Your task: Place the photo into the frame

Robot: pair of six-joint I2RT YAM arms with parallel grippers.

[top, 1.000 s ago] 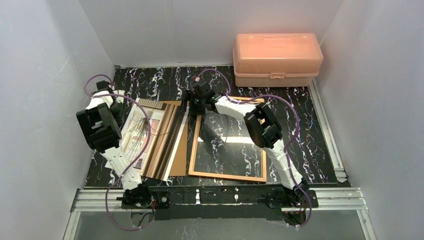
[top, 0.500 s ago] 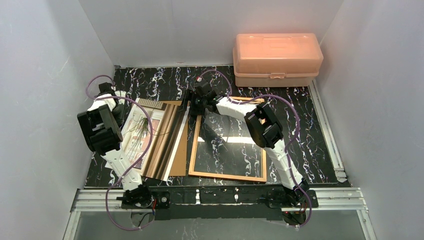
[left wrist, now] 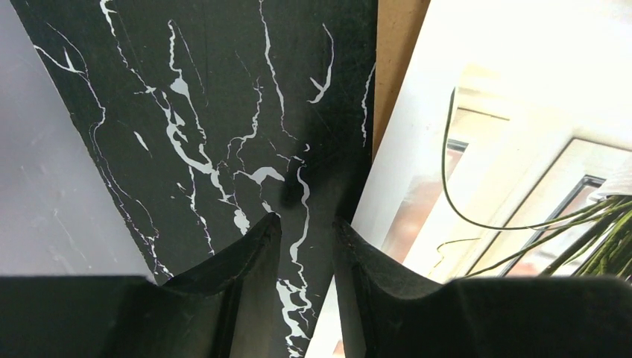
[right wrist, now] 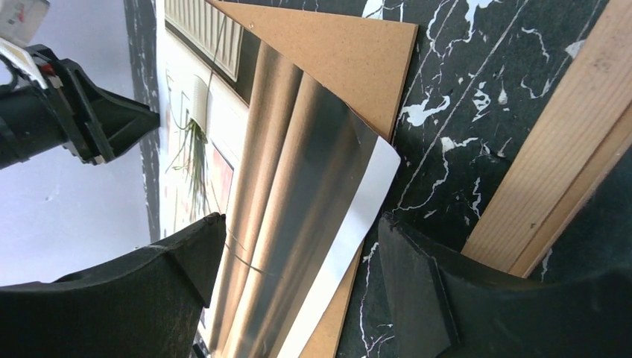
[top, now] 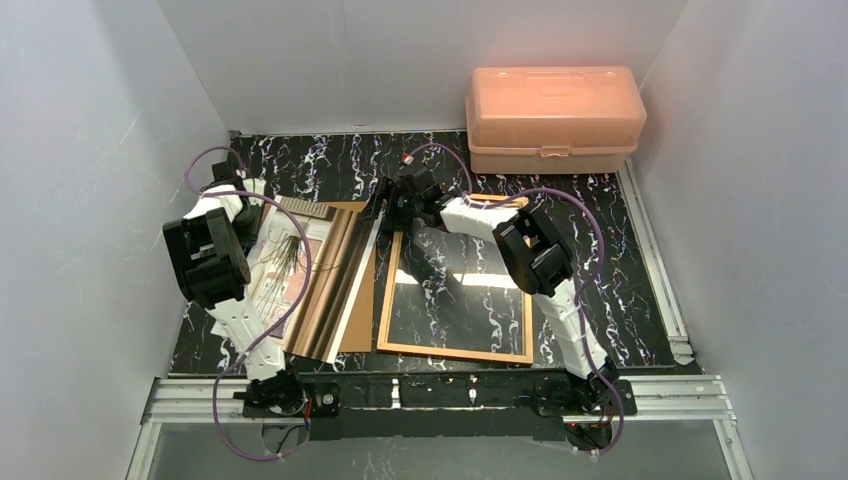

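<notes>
The black, white-veined marble-pattern worktop carries everything. A translucent pink plastic box stands beyond the far right corner of the thin-railed orange-brown wooden picture frame, which lies flat with nothing printed inside its rails.

Just left of the frame lies a plain brown backing board. On it rests the photo, a large glossy paper print with beige, brown and white bands and dark wispy plant lines. It is face up and wholly outside the frame.

The right jaws hang over the photo's far right corner, spread wide and holding nothing, with the photo's white far corner showing between them. The left jaws sit at the photo's edge farthest from the frame, drawn to a narrow gap and empty, over bare worktop.

The print is probably very light, limp and slick, and it would crease or crumple under a hard pinch. Lying flat, it offers little to get under. The best hold looks to be the white corner nearest the frame, where it overhangs the board. A gentle grip there, plus support at the opposite edge, should limit sagging.
</notes>
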